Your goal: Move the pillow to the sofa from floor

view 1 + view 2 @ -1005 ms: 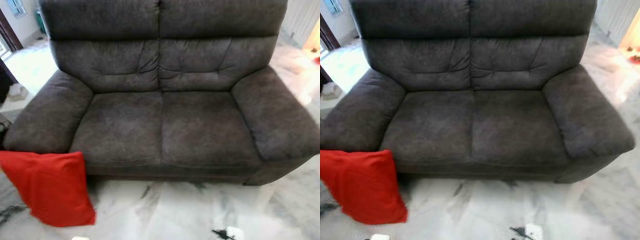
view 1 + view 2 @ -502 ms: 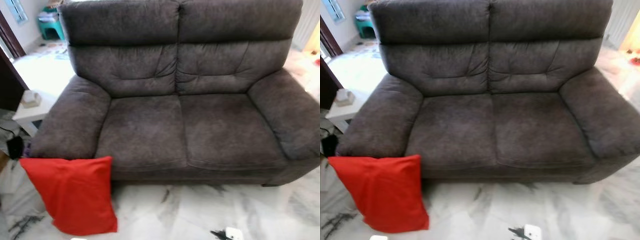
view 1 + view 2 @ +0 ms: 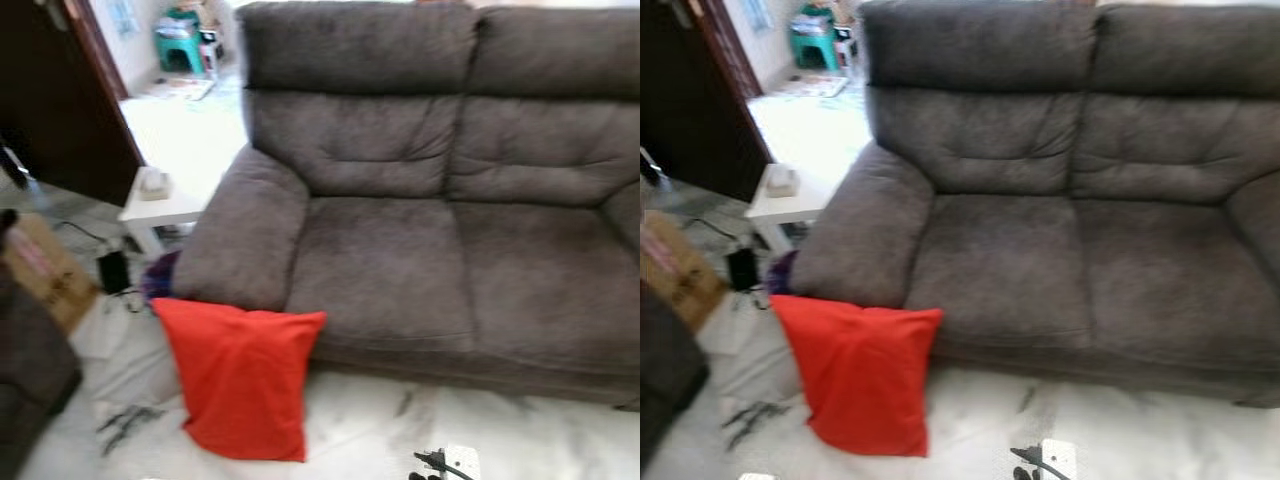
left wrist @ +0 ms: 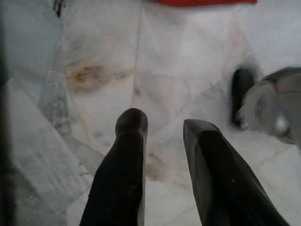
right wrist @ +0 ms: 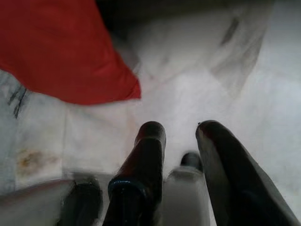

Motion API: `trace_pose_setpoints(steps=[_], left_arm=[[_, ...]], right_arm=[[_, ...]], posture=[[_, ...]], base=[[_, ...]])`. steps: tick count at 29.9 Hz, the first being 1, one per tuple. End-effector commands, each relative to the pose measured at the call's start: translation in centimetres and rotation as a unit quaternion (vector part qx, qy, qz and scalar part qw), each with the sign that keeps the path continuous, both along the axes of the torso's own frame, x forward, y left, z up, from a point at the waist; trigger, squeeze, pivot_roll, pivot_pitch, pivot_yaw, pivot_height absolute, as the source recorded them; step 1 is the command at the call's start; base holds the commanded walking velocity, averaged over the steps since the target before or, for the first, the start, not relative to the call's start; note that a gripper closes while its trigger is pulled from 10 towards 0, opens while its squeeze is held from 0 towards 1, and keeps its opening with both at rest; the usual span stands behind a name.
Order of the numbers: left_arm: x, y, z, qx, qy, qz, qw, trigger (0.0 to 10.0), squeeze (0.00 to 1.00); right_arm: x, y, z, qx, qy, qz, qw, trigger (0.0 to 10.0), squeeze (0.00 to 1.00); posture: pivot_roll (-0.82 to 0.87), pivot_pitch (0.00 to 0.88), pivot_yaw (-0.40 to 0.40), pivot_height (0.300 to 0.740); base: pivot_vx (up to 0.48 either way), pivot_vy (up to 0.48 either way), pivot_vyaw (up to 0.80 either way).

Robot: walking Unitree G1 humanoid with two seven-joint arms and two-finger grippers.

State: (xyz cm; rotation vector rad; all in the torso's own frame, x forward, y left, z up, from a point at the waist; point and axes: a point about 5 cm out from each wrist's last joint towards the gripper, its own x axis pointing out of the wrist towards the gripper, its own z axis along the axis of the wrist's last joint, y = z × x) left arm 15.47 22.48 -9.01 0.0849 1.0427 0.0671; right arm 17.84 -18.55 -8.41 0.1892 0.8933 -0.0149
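Small white bench [image 3: 165, 205] stands beside the sofa's left armrest. Red pillow [image 3: 243, 375] stands on edge on the marble floor [image 3: 370, 430], leaning against the front of the grey sofa [image 3: 420, 260] at the foot of that armrest, long axis tilted from upright.

Left gripper [image 4: 162, 127] hangs over bare floor, fingers apart, nothing held; the pillow's edge lies well ahead of it. Right gripper [image 5: 181, 129] released too, empty, with the pillow's lower corner near, ahead and off to one side. Judgement: right arm is the nearer.
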Motion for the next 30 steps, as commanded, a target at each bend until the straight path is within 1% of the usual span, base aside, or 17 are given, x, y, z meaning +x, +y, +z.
trace_pose_setpoints(steps=[1,5,6,11,14,16,22,25,30], left_arm=[[-0.53,0.52,-0.12,0.007,0.013,0.001,1.000,10.0,0.00],[-0.45,0.63,-0.06,0.020,0.013,-0.011,1.000,10.0,0.00],[-0.47,0.61,-0.06,0.014,0.010,-0.002,1.000,10.0,0.00],[-0.38,0.55,-0.03,0.006,0.005,0.003,1.000,10.0,0.00],[-0.35,0.55,-0.01,0.005,0.002,0.007,1.000,10.0,0.00],[-0.33,0.53,-0.01,0.005,0.001,0.009,1.000,10.0,0.00],[-0.22,0.48,0.04,0.001,-0.005,0.013,1.000,10.0,0.00],[-0.17,0.50,0.07,0.006,-0.006,0.008,1.000,10.0,0.00],[-0.12,0.52,0.10,0.008,-0.009,0.009,1.000,10.0,0.00]], right_arm=[[-0.23,0.36,-0.16,0.007,0.005,-0.004,1.000,10.0,0.00],[-0.38,0.46,-0.24,0.009,0.006,-0.009,1.000,10.0,0.00],[-0.38,0.52,-0.25,0.009,0.006,-0.009,1.000,10.0,0.00],[-0.20,0.64,-0.16,0.012,-0.001,-0.018,1.000,10.0,0.00],[-0.07,0.51,-0.10,0.004,0.000,-0.009,1.000,10.0,0.00],[0.16,0.23,0.10,0.004,-0.011,-0.006,1.000,10.0,0.00],[0.31,0.04,0.20,-0.001,-0.014,0.001,1.000,10.0,0.00],[0.33,0.00,0.22,0.003,-0.016,-0.005,1.000,10.0,0.00],[0.44,0.09,0.27,0.006,-0.017,-0.007,1.000,10.0,0.00]], posture=[[-0.04,0.109,0.060,0.740],[-0.03,0.114,0.060,0.740],[-0.04,0.115,0.061,0.740],[-0.03,0.126,0.059,0.740],[-0.04,0.129,0.058,0.740],[-0.03,0.129,0.057,0.740],[-0.03,0.135,0.056,0.740],[-0.03,0.135,0.055,0.740],[-0.03,0.137,0.053,0.740]], base=[[0.000,0.461,0.00],[0.000,0.282,0.00],[0.000,0.000,0.00],[0.000,0.000,0.00],[0.000,0.000,0.00],[0.000,0.000,0.00],[0.000,0.000,0.77],[0.000,0.000,0.80],[0.000,-0.402,0.73]])
